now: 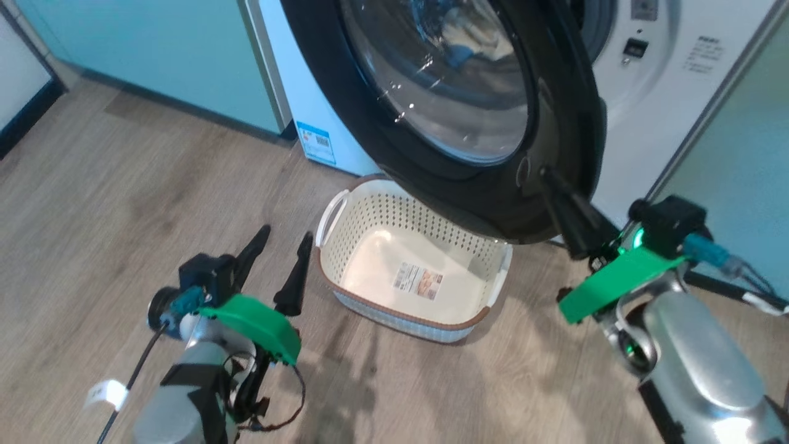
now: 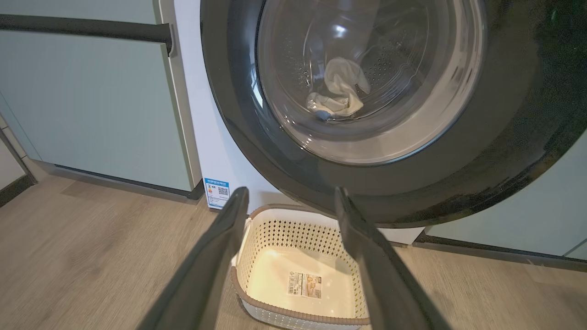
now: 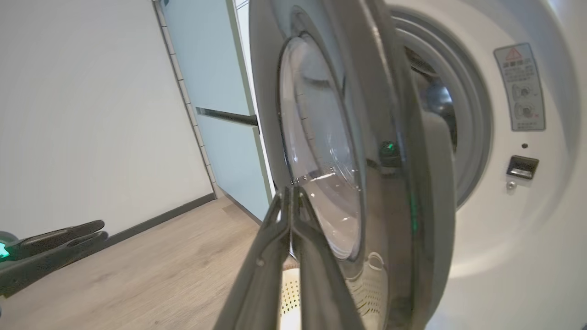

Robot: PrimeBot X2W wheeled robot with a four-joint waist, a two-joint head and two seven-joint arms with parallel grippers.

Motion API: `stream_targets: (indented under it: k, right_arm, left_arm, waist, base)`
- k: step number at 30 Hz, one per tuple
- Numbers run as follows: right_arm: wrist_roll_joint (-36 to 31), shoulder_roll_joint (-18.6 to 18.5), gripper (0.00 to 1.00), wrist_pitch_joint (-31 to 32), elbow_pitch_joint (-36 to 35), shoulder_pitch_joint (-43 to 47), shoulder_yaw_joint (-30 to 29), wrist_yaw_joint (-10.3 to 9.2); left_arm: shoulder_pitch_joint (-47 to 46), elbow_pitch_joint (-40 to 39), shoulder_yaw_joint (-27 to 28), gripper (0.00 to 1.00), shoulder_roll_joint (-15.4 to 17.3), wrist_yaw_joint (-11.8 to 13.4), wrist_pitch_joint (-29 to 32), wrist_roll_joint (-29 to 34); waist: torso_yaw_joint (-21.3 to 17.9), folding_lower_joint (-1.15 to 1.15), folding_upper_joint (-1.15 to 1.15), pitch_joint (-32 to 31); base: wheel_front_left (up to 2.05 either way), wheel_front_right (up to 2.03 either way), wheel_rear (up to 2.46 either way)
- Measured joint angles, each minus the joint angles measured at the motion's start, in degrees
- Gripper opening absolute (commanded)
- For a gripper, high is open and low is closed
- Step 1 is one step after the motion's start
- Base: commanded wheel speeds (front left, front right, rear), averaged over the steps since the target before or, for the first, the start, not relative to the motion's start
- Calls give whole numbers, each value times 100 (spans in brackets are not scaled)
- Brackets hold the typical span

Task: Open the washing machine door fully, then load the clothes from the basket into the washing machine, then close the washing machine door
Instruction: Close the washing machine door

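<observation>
The washing machine door [image 1: 444,179] is standing partly open off the washing machine [image 1: 647,123]. The clothes [image 2: 339,91] are showing through its glass, and the basket [image 1: 394,203] is sitting on the floor directly below it. The right gripper [image 1: 548,179] is pointing its fingers, pressed together, at the door's lower rim, while the left gripper [image 1: 285,233], below and left of the door, is spreading its fingers wide.

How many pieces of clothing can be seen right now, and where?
1 pale bundle, inside the drum behind the door glass; it may be several garments bunched together. The basket holds none.
</observation>
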Motion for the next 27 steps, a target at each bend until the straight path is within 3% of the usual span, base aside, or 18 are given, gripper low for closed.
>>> stream_targets:
  k: [11,27]
  right_arm:
    - [266,-1,0,0,466,-354,-469,0]
    - [99,8,0,0,911,-1066,-1166,0]
  left_arm:
    - [-154,-40,-41,100,-120,0,0,0]
    - [-439,-253,20,100,-334,0,-9,0]
  waist:
    - [168,0,0,361]
    - [184,0,0,969]
  base:
    - [0,0,0]
    - [0,0,0]
